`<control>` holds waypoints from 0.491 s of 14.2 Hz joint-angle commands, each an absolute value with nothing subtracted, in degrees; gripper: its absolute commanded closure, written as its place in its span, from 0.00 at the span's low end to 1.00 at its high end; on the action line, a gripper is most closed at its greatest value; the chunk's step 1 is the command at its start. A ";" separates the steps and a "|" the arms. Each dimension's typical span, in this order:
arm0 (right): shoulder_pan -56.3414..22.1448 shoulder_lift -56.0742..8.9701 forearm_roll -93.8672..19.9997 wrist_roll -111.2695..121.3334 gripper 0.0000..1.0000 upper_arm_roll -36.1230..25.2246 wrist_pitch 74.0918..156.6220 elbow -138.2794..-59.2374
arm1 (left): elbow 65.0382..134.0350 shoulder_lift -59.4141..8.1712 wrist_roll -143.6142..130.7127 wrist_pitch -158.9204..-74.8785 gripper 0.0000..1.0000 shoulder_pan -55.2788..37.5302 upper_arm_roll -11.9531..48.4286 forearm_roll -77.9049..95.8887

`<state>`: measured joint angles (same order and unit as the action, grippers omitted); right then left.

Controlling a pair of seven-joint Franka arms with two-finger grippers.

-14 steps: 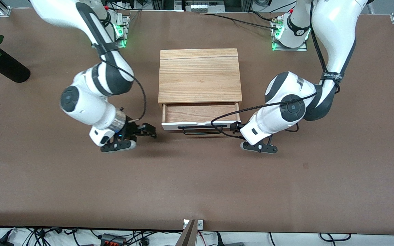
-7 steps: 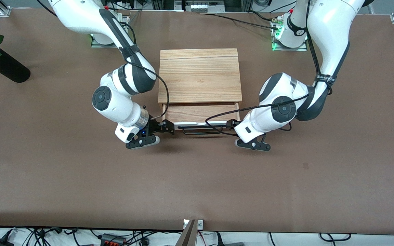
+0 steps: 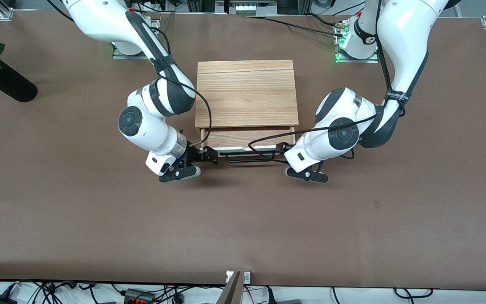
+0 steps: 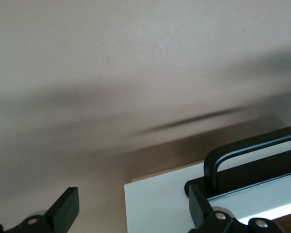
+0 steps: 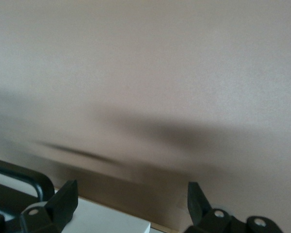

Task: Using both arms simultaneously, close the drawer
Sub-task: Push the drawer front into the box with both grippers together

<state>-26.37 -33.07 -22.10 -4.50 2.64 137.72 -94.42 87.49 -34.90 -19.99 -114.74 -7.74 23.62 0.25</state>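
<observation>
Two black claws (image 3: 204, 157) (image 3: 280, 148) at white-fronted drawer (image 3: 247, 147)

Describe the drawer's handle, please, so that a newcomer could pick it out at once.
Find the light oak-grain box mid-table between the two arms. Its partly open drawer faces the front camera, showing a white front panel. The handle is the thin black bar along that panel, the only dark bar there.

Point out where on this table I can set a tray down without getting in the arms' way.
Bare table: the wide stretch nearer the front camera than both grippers. Crowded: at the drawer, open left gripper and open right gripper sit at its front corners. The vase fills the right arm's corner.
</observation>
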 commanded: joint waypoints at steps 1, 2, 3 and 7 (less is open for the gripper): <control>-27.51 -32.78 -23.03 -4.66 0.00 2.29 137.37 -95.27 | 89.82 -33.05 -21.27 -113.55 0.00 -6.59 25.84 -1.14; -27.60 -32.70 -23.03 -5.18 0.00 2.29 136.42 -95.53 | 90.17 -32.96 -21.27 -113.55 0.00 -6.59 26.01 -1.14; -28.03 -32.52 -23.03 -5.53 0.00 2.29 134.49 -95.54 | 90.52 -32.96 -21.27 -113.55 0.00 -6.59 26.02 -1.14; -28.04 -30.77 -23.03 -5.71 0.00 2.29 122.55 -95.36 | 91.32 -32.96 -21.27 -113.73 0.00 -6.33 27.51 -1.14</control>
